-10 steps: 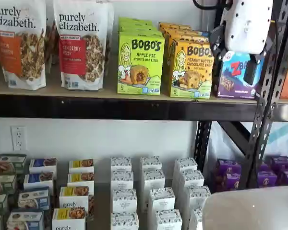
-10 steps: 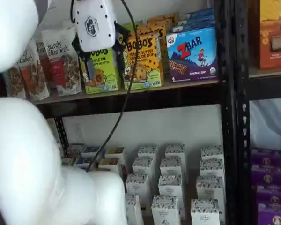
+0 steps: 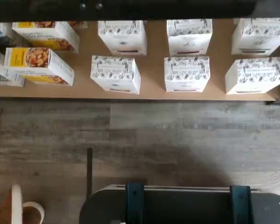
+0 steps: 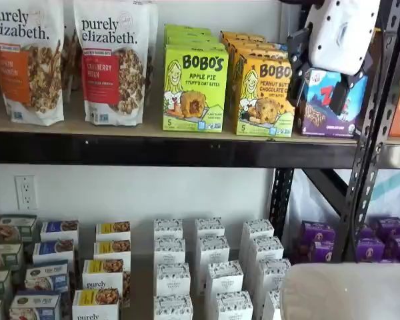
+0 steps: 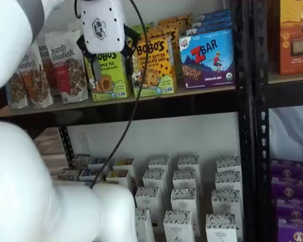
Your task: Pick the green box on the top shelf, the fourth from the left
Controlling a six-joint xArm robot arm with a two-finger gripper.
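Wrist view: you see only the lower shelf's tan board (image 3: 154, 91) with rows of white patterned boxes (image 3: 115, 73), a few yellow-fronted boxes (image 3: 37, 63) at one end, and grey plank floor beyond. A dark mount with teal brackets (image 3: 135, 203) sits at the edge. The green box does not show here, so don't steer by this camera yet.

In a shelf view, the green box (image 4: 195, 87) stands upright on the top shelf (image 4: 153, 127), front of its own row, touching or nearly touching the yellow-orange Bobo's box (image 4: 265, 93) on one side and near a Purely Elizabeth pouch (image 4: 113, 60) on the other. The gripper (image 4: 318, 77) hangs in front of the blue ZBar box (image 4: 330, 100), well apart from the target; a gap shows between its black fingers, so it reads as spread, empty.

In a shelf view from the other side, the white gripper body covers the green box's (image 5: 110, 78) upper part and the fingers (image 5: 94, 68) are harder to read.

The step looks like the approach. Line up squarely on the box, and mind the tight fit against the yellow-orange neighbour so a finger doesn't catch it.
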